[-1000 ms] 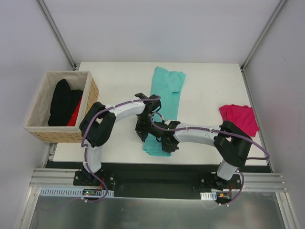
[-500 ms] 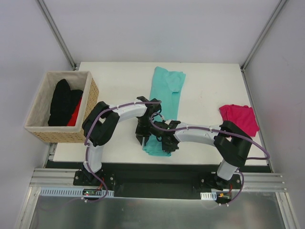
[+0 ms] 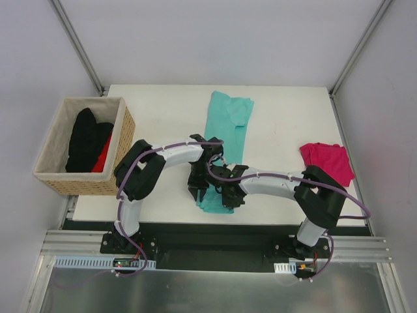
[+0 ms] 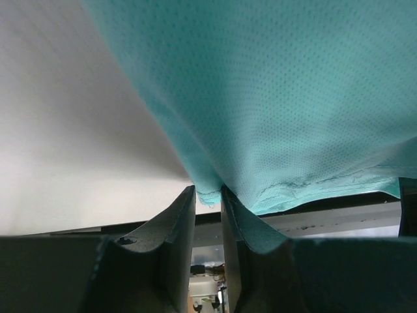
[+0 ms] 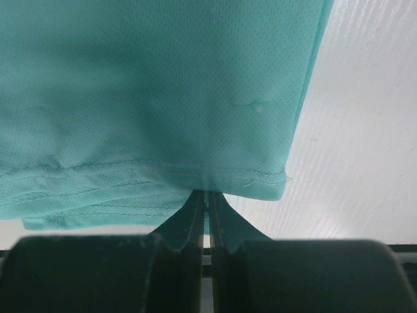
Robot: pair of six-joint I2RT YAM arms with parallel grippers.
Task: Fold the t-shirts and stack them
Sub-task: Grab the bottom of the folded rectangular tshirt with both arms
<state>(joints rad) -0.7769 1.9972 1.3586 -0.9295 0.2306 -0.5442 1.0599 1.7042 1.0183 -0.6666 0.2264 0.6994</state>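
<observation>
The green t-shirt (image 3: 228, 124) lies in a long strip down the middle of the tabletop (image 3: 287, 111), and its bottom edge is close to the near side, where both arms meet. The pink t-shirt (image 3: 327, 163) sits far off on the right. The right pincer (image 5: 207, 194) is pressed together on the hem, but it only has a tiny bit of cloth. If it pulls fast, I think the hem could slip out. The left pincer (image 4: 208, 195) has its 2 fingers a little apart, with the hem just at the tips, so it does not look like it is squeezing. If only 1 corner goes up, the fold could turn out crooked or bunched. The cloth looks doubled here, so a pincer might grab just 1 layer. The 2 arms are very close together and could bump.
</observation>
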